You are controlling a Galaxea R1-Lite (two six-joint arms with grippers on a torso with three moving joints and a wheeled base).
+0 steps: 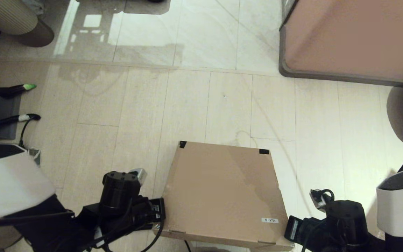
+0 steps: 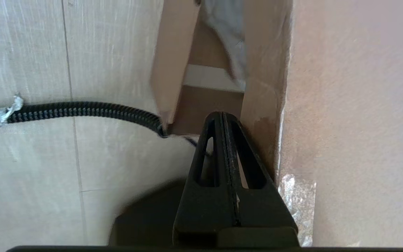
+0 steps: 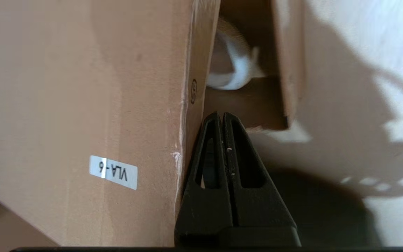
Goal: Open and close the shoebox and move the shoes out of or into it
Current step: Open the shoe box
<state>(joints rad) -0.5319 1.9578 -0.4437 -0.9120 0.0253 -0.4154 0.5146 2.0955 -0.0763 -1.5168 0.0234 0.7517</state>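
shoebox [image 1: 222, 192] lid ajar | shoes [image 3: 231, 70] mostly hidden inside | left gripper [image 2: 224, 117], right gripper [image 3: 222, 117] clenched empty under lid edges

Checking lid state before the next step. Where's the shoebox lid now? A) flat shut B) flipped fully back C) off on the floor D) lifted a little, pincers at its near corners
D: both wrist views show a gap under the lid with a shoe visible inside, and the shut left pincer and right pincer sit at its near corners.
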